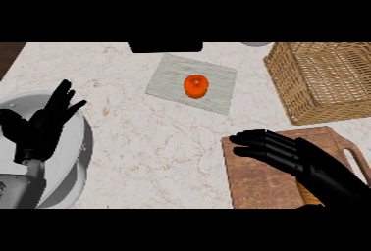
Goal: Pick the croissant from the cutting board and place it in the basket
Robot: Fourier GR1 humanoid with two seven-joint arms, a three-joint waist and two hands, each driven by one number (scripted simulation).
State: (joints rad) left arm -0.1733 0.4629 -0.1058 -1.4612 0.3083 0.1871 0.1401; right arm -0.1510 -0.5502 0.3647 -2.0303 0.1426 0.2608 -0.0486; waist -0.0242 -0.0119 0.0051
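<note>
Two robot hands show: right robot hand (290,153) curled over one cutting board (264,181), left robot hand (45,120) released, one basket (322,78).

One head view looks steeply down at the counter (145,147), forearms entering from below.

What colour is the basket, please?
The basket is a tan woven wicker, seen best in the head view.

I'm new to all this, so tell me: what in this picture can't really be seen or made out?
- Croissant: mostly hidden in the head view; the right hand covers part of the cutting board.
- Basket: cut off by the right edge.
- Dark object: cut off at the top, unidentifiable.
- White plate: partly hidden by the resting left hand.
</note>
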